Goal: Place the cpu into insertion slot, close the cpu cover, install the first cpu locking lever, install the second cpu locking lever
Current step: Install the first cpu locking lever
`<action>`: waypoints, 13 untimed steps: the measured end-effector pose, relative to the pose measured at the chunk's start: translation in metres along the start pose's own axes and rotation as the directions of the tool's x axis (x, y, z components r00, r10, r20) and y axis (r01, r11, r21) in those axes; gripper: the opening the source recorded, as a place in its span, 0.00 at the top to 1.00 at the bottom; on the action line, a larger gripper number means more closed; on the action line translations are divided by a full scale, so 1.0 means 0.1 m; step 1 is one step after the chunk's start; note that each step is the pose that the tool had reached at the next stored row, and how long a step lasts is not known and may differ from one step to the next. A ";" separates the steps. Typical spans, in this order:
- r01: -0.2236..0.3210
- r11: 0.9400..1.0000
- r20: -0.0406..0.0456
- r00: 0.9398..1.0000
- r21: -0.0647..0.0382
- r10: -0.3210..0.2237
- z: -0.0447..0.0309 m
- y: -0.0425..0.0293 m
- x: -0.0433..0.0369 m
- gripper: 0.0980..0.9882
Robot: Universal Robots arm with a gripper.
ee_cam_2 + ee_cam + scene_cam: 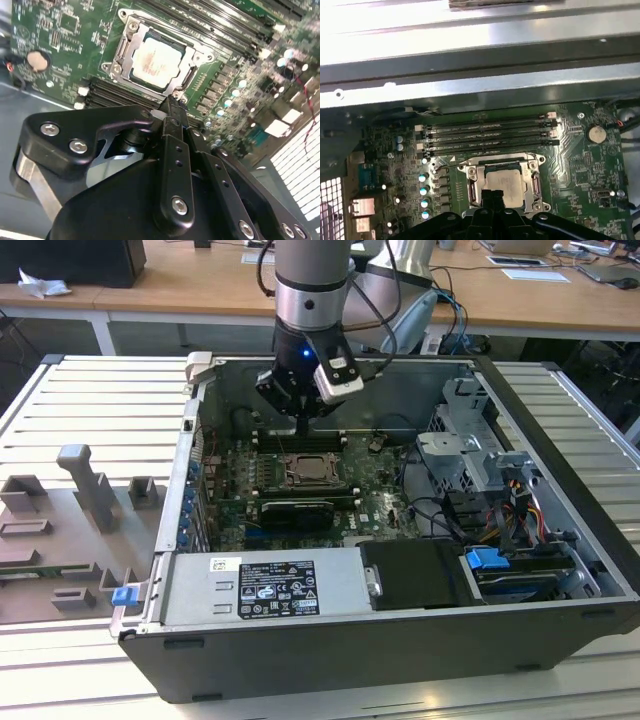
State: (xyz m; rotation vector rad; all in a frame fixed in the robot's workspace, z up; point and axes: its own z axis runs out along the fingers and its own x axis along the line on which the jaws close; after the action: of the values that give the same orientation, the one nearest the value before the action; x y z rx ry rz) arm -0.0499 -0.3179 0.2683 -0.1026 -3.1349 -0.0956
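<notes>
An open computer case [400,660] lies on its side on a slatted metal table [60,400]. Nearest, in the lower middle of the exterior view, a grey metal power supply box [200,585] carries a black label. On the exterior view's left, blocky grey plastic fixtures [90,490] stand on the table.

Beyond the box, a green circuit board [375,505] lies flat on the case floor. At the centre of the frame the chip [305,472] sits in the socket [188,76]. It is a small flat square, so it has no long side. Its pale, dull metal top [155,62] faces upward, and its edges run parallel to the long black memory slots [490,140]. A thin silvery cover frame [127,50] with a square window lies flat around it.

Just past the chip, the black gripper [300,425] hangs from a silver arm [310,290] that comes down from the upper middle. In both wrist views its slim fingers [172,115] are pressed together, tips close over the socket's edge [493,195]. I cannot tell whether they touch it.

Farthest back stand pale wooden desks [200,290].
</notes>
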 end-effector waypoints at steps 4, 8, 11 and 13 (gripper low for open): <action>0.072 0.997 -0.004 0.997 0.000 -0.072 0.001 0.000 0.000 0.99; 0.092 0.996 -0.004 0.996 0.000 -0.092 0.003 -0.003 0.037 0.99; 0.094 0.996 -0.004 0.996 0.000 -0.094 0.003 -0.004 0.065 0.99; 0.095 0.995 -0.004 0.995 0.000 -0.095 0.003 -0.004 0.066 0.99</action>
State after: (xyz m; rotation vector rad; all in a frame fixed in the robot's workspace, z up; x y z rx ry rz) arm -0.0565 -0.3179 0.2680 0.0474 -3.1349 -0.0952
